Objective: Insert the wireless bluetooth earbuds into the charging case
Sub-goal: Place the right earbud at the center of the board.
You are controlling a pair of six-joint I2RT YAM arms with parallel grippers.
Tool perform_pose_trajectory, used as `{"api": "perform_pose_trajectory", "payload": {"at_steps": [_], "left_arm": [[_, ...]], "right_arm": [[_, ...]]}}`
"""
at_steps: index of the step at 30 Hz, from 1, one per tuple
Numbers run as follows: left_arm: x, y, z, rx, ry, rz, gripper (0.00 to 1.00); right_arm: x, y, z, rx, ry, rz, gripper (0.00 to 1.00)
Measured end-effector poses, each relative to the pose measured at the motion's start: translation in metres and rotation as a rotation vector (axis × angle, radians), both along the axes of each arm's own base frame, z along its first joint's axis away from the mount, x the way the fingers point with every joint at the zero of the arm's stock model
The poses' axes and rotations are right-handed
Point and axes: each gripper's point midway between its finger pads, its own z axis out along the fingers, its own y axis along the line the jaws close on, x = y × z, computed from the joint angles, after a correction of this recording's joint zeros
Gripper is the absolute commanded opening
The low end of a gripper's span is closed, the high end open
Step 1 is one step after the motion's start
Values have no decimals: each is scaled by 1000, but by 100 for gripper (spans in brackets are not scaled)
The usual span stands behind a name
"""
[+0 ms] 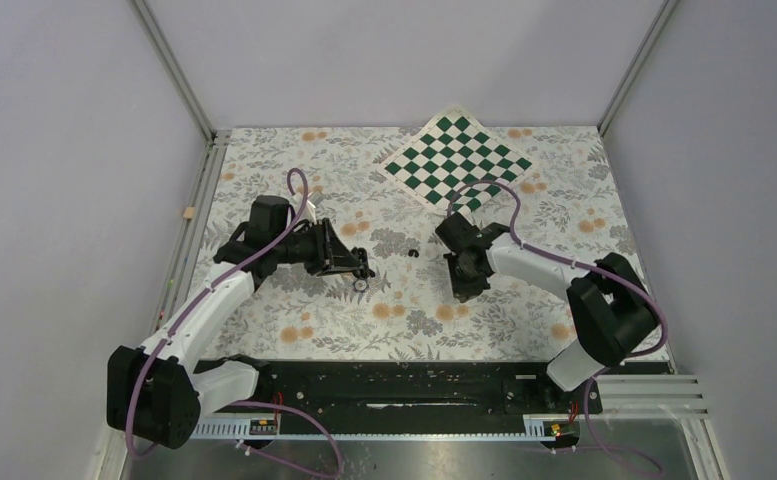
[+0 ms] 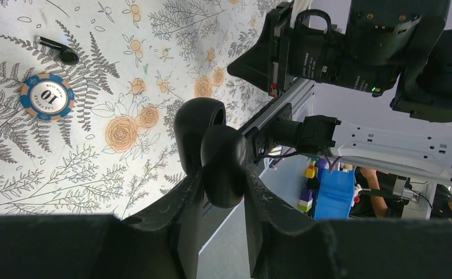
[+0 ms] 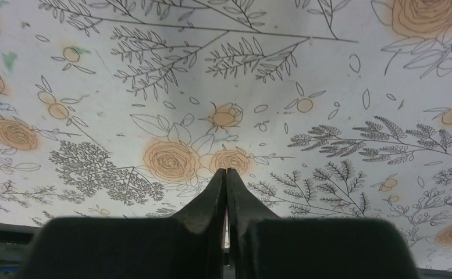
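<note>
My left gripper [image 2: 223, 177] is shut on the charging case [image 2: 212, 145], a black rounded case with its lid hinged open, held on edge above the floral cloth. In the top view this gripper [image 1: 362, 264] sits left of centre. One black earbud [image 2: 65, 54] with a short stem lies on the cloth beyond the case; in the top view the earbud [image 1: 412, 253] lies between the two grippers. My right gripper [image 3: 226, 172] is shut with nothing between its fingers, just above the cloth. In the top view the right gripper [image 1: 461, 288] is to the right of the earbud.
A blue and orange poker chip [image 2: 47, 97] lies flat near the earbud, and in the top view the chip [image 1: 361, 285] is just in front of the left gripper. A green and white checkered mat [image 1: 457, 158] lies at the back. Metal frame posts border the table.
</note>
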Motion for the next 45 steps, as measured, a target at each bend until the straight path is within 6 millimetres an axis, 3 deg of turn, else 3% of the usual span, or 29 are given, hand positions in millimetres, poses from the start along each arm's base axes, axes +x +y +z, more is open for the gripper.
{"api": "perform_pose_trajectory", "payload": {"at_steps": [4, 7, 13, 17, 20, 24, 37, 41, 45], "left_arm": [[1, 0, 0, -1, 0, 0, 0], [1, 0, -1, 0, 1, 0, 0], [0, 1, 0, 4, 3, 3, 0], [-2, 1, 3, 1, -8, 4, 0], [-3, 2, 5, 0, -15, 5, 0], [-3, 2, 6, -1, -20, 6, 0], [-4, 2, 7, -2, -23, 5, 0], [-4, 2, 7, -2, -23, 6, 0], [-4, 2, 7, -2, -22, 5, 0]], "right_arm": [[-4, -2, 3, 21, -20, -13, 28], [11, 10, 14, 55, -60, -29, 30], [84, 57, 50, 97, -176, -28, 35], [129, 84, 43, 65, -196, -12, 45], [142, 93, 26, 39, -169, -3, 47], [144, 96, 8, 6, -121, 4, 47], [140, 98, -17, -19, -49, 10, 42], [133, 91, -23, -36, -43, 9, 41], [111, 69, -24, -68, -32, 3, 39]]}}
